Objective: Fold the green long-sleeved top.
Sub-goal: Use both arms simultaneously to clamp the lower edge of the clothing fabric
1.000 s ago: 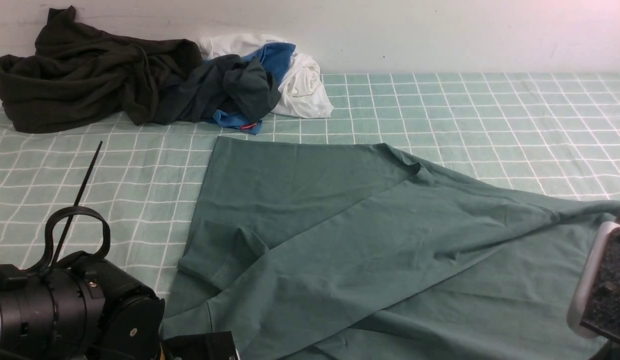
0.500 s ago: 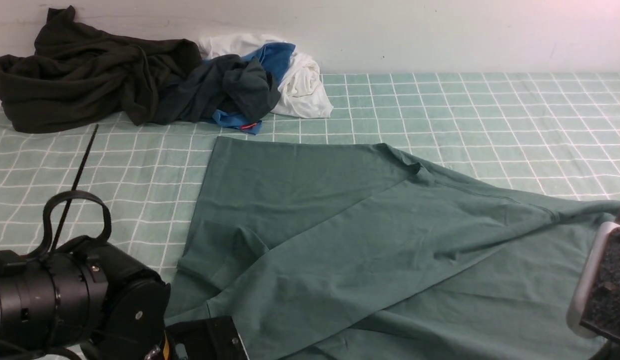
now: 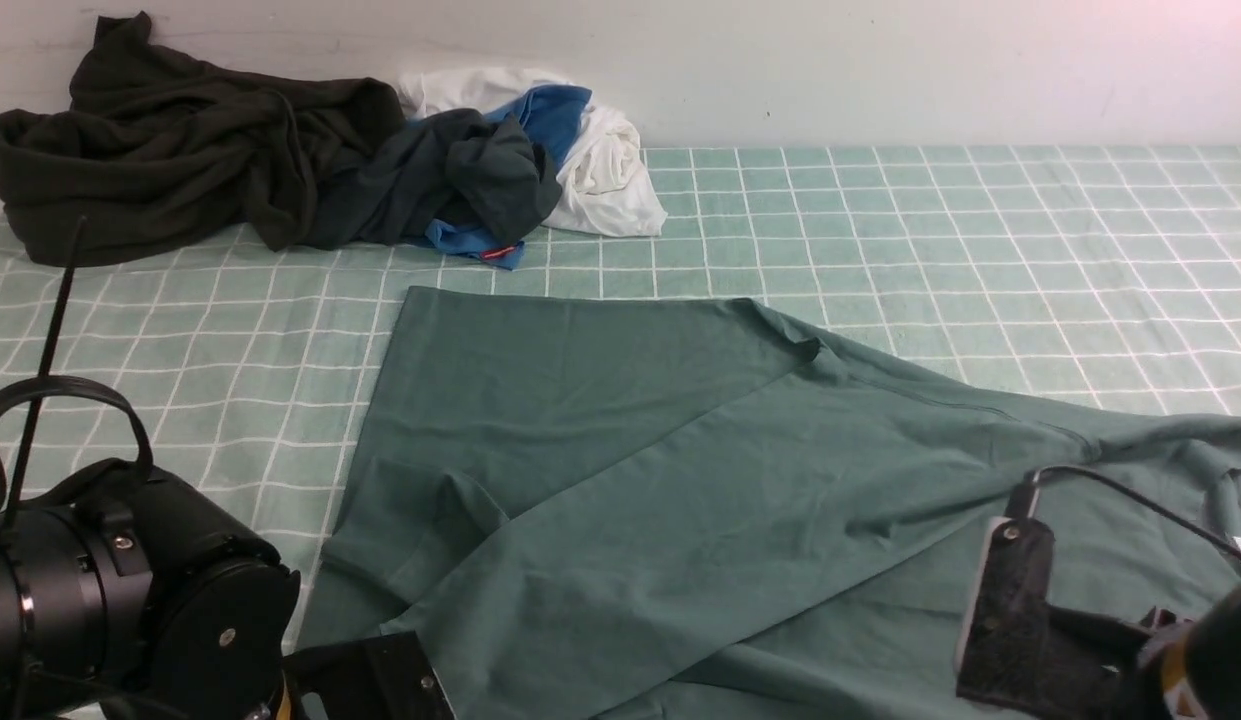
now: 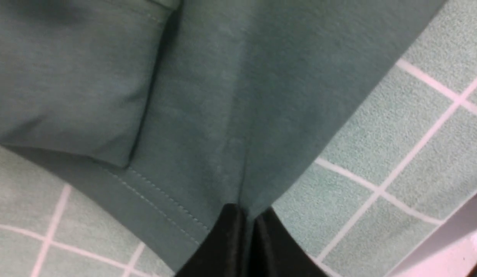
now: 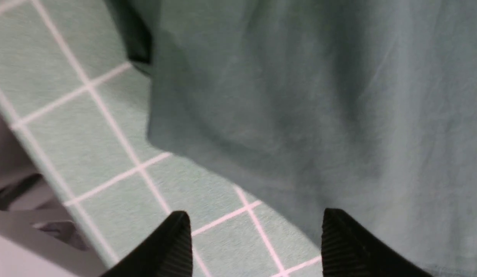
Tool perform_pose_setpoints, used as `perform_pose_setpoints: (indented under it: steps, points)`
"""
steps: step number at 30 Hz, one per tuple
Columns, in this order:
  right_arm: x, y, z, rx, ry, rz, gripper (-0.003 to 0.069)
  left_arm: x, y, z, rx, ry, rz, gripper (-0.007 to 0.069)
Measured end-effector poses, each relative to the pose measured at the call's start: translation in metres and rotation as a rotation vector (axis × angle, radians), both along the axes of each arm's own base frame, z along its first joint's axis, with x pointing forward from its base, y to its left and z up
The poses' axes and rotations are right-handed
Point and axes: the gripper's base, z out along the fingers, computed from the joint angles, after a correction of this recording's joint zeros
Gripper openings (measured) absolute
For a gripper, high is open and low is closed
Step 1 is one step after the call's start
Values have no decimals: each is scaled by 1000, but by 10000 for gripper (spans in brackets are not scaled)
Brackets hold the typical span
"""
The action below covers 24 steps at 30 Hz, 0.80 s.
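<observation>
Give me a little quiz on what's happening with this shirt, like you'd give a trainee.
1. True or false: the left jaws are shut on the green top.
2. Where does the pile of other clothes lie? A) far left, by the wall B) near right C) on the green top
3. Fill in: the right jaws stand ____.
Key: 1 true; 2 A; 3 open.

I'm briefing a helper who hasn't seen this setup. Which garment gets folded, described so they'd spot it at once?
Start from the pale green checked cloth. The green long-sleeved top lies spread across its near middle, in front of the crumpled pile of clothes by the back wall. Unlike those bunched dark, blue and white garments, it is sage green and laid out mostly flat.
</observation>
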Motion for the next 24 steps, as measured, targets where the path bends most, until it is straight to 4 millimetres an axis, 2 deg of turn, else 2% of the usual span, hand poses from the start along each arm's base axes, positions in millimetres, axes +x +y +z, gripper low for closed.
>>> perform_pose_setpoints:
  steps: [6,15,24]
  points:
    - [13,5,-32,-101,55,140,427,0,0,0,-2,-2,0,6]
    - [3,-18,-64,-237,23,233,427,1,0,0,-6,-9,0,6]
    - [6,-18,-62,-230,-35,155,421,2,-1,0,-17,-25,6,6]
